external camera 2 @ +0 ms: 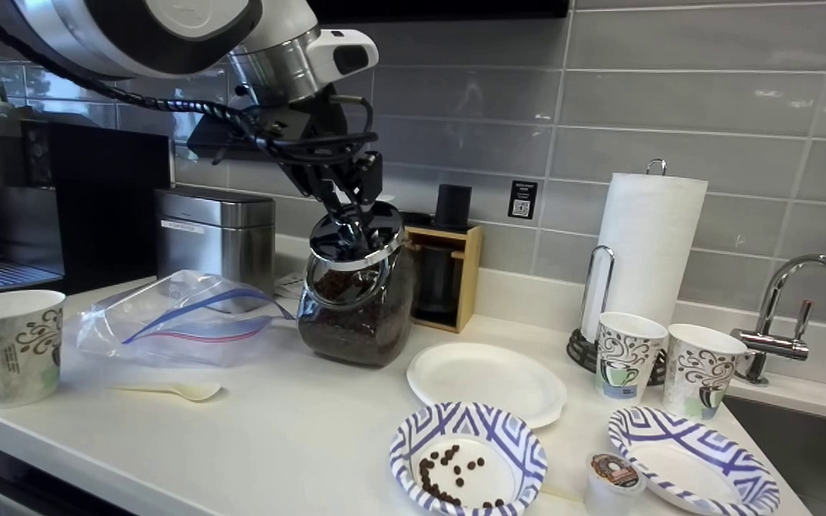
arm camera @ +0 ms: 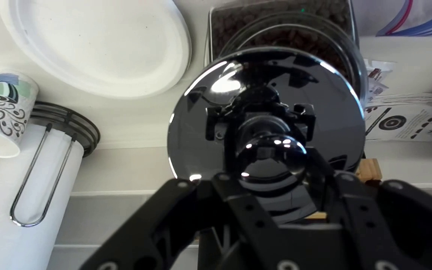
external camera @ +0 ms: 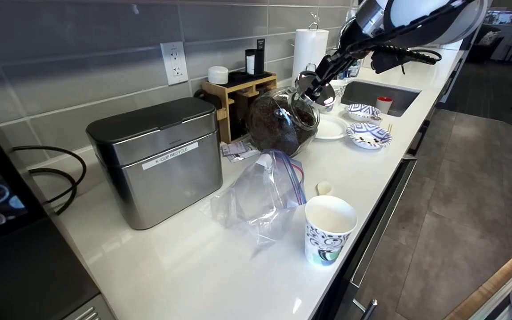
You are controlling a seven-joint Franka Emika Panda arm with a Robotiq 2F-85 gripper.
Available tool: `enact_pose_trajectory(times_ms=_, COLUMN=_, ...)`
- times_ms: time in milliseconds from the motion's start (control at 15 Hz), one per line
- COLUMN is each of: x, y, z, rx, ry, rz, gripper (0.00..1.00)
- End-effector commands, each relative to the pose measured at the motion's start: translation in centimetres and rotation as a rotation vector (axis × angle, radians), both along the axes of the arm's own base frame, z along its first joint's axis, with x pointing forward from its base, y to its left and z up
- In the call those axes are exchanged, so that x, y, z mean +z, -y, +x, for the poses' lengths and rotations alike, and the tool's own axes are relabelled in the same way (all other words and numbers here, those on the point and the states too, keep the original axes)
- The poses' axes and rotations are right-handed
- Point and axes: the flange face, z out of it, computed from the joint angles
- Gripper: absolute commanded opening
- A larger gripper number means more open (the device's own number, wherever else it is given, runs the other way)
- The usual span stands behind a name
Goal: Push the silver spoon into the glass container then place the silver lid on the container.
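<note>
My gripper is shut on the round knob of the silver lid, with a finger on either side. The gripper shows in both exterior views (external camera: 313, 92) (external camera 2: 353, 218) and in the wrist view (arm camera: 267, 155). The shiny lid (external camera: 326, 95) (external camera 2: 328, 240) (arm camera: 197, 138) is tilted at the mouth of the glass container (external camera: 276, 122) (external camera 2: 355, 330) (arm camera: 248, 18). The container is tilted-mouthed and holds dark beans. In the wrist view the lid sits off-centre, leaving part of the open mouth exposed. I cannot tell whether lid and rim touch. The silver spoon is hidden or out of view.
A plastic bag (external camera: 260, 195), pale spoon (external camera 2: 194, 390) and paper cup (external camera: 329, 231) lie near the container. A steel bin (external camera: 171, 160) and wooden organizer (external camera 2: 469, 279) stand behind. A white plate (external camera 2: 485, 380), patterned bowls (external camera 2: 467, 459) and paper towels (external camera 2: 649, 251) are sinkward.
</note>
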Motion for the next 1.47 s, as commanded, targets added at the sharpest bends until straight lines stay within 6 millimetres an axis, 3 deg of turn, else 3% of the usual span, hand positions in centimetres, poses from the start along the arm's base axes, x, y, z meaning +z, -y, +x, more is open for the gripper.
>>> enact_pose_trajectory(times_ms=0, x=-1.4, y=-0.7, z=-0.2, rx=-0.004, ry=0.014, rz=0.012, gripper=0.21)
enact_pose_trajectory(times_ms=800, x=-4.0, y=-2.3, z=0.3, rx=0.02, ry=0.019, rz=0.029, gripper=0.21)
enact_pose_trajectory(times_ms=1400, x=-5.2, y=-1.8, z=0.5, rx=0.023, ry=0.002, rz=0.009, gripper=0.21)
